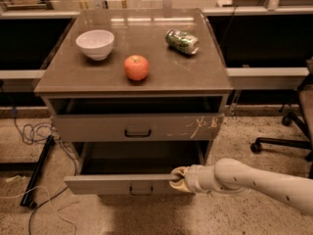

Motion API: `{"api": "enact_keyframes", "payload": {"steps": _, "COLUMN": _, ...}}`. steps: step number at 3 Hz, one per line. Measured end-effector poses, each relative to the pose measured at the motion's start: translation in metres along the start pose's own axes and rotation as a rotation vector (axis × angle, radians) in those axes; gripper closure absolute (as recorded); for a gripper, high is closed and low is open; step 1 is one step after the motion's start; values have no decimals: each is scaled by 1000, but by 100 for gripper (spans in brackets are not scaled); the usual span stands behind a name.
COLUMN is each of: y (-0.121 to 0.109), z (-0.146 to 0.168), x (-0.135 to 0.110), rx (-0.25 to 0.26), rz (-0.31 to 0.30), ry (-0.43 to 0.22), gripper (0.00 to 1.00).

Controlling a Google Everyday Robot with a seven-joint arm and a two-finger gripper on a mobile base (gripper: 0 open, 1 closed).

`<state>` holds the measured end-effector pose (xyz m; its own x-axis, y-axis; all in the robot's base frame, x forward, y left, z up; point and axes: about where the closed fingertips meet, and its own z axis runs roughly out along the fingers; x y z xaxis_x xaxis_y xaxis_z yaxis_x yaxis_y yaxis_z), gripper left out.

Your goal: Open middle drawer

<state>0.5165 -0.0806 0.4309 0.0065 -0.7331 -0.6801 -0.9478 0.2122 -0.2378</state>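
Note:
The middle drawer [107, 184] has a plain grey-brown front with a small dark bar handle [141, 191]. It is pulled well out of the cabinet, and its dark inside shows. My gripper [178, 179], on a white arm coming in from the right, sits against the right end of the drawer front at its top edge. Above it, the top drawer [98, 127], with white scratch marks at its right, stands slightly out. The third drawer is hidden under the middle one.
On the cabinet top [195, 77] are a white bowl [95, 43], a red apple [136, 67] and a green can [182, 41] lying on its side. Cables [34, 131] lie on the floor at the left. An office chair base [281, 141] stands at the right.

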Motion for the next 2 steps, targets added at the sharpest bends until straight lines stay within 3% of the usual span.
{"api": "enact_keyframes", "payload": {"steps": 1, "y": -1, "z": -3, "x": -3, "rx": 1, "rz": 0, "ry": 0, "gripper": 100}}
{"api": "enact_keyframes", "payload": {"steps": 2, "y": 12, "z": -11, "x": -1, "rx": 9, "rz": 12, "ry": -2, "gripper": 96}}
